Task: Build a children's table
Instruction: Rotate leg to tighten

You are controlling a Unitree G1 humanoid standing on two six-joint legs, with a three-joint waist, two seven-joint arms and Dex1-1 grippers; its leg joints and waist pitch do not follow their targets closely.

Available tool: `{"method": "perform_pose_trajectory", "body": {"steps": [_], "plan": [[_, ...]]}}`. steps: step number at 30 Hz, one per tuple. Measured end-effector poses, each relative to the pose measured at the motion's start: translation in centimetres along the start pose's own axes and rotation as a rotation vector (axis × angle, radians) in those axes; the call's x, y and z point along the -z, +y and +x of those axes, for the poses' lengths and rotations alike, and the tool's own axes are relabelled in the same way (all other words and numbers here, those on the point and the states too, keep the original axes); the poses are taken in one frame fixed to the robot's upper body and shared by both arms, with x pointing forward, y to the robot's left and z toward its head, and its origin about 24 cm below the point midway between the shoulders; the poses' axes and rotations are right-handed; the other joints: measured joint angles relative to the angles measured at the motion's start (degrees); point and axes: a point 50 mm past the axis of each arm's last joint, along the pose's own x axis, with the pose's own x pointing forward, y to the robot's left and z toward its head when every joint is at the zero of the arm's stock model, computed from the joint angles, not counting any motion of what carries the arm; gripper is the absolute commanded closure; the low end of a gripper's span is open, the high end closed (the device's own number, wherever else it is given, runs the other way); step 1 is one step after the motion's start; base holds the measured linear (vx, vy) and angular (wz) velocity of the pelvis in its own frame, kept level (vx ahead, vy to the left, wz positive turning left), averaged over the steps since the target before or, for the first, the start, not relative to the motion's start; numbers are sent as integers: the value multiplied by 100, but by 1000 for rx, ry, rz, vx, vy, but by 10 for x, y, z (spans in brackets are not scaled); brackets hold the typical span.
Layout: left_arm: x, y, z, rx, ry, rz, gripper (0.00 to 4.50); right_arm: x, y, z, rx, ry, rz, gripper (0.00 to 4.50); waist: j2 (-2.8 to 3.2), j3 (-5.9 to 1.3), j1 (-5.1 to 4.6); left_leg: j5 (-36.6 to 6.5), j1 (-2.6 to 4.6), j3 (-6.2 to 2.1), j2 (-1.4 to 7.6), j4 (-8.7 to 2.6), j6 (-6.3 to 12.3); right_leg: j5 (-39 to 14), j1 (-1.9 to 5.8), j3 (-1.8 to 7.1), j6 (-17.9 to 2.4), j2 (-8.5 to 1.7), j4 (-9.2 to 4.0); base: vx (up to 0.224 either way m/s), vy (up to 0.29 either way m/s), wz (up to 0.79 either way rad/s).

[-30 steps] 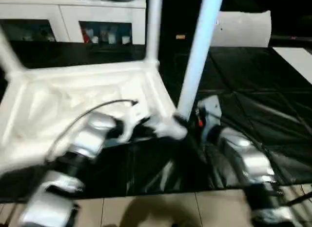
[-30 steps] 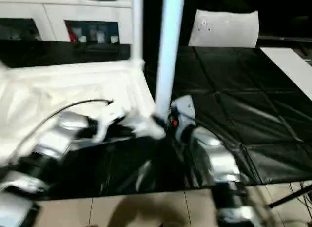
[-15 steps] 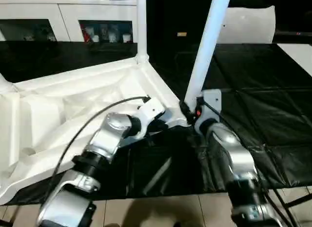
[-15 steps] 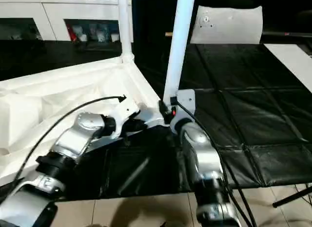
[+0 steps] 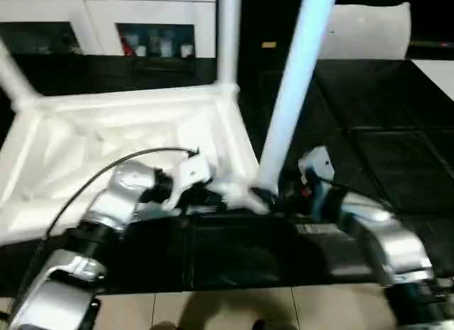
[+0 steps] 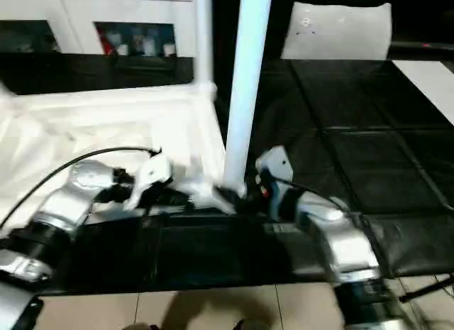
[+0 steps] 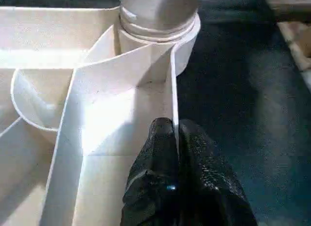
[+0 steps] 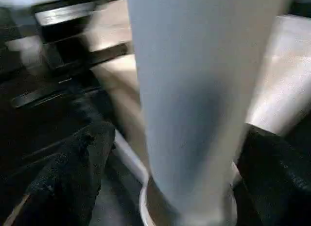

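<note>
Left pincer was clamped on the table's thin rim while the right pincer stood open around the leg — light, stiff, slick plastic, best gripped low.

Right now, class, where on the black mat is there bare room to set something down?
The black mat, from the near leg across to the flat white sheet, lies bare. It is crowded at the tabletop corner, where the left gripper and right gripper meet.

Near leg and far leg cut off above, tabletop motion-blurred
</note>
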Motion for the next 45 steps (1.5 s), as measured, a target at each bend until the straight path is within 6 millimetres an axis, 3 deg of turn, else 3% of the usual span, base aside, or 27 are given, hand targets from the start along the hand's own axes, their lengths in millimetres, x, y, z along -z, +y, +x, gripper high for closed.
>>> {"method": "perform_pose_trajectory", "body": {"steps": [3,4,11,16,23,33,36,39,42,45], "plan": [[2,-3,-3,65,7,10,450,-2,4,0,-113,13,-5,44,-5,3,30,0,-5,0,-1,14,1,0,1,-4,0,-7,8,0,0,0],[3,-4,-4,89,14,16,450,-2,5,-1,-148,30,-11,71,-11,4,32,0,-6,0,0,21,1,1,1,-4,-2,-8,12,0,0,0],[4,-5,-12,189,61,54,450,-2,4,-5,-326,127,-28,121,-60,25,58,0,-12,0,9,67,1,1,1,-10,-4,-11,49,0,0,0],[2,-3,-13,234,85,93,450,-2,1,-7,-408,173,-29,167,-75,33,131,0,-17,0,15,92,1,0,1,-16,-9,-16,71,0,0,0],[1,-3,-13,257,88,109,450,-3,0,-5,-435,183,-41,239,-83,35,150,0,-27,0,20,102,1,2,1,-27,-12,-20,75,0,0,0],[2,-1,-15,269,96,119,450,-2,2,-2,-452,180,-42,251,-83,35,157,1,-32,1,29,104,1,1,2,-44,-13,-21,77,0,0,0],[3,-1,-15,250,84,95,450,1,4,-3,-417,163,-20,252,-83,35,154,1,-28,1,29,105,0,0,6,-46,-14,-24,78,0,0,0],[5,2,-14,148,65,43,450,6,5,4,-272,104,18,252,-81,34,121,-5,-9,0,31,100,-36,6,21,-45,-23,-22,85,0,0,0],[6,11,-12,-25,69,-10,450,8,-2,17,-13,48,68,255,-79,33,-18,18,6,7,27,92,-62,16,34,-29,-37,-21,88,-57,-7,-3],[2,17,3,-159,31,-96,450,9,-11,26,227,5,130,256,-82,32,-119,26,9,14,30,93,-73,7,26,-43,-22,-33,67,-34,9,-7]]}}
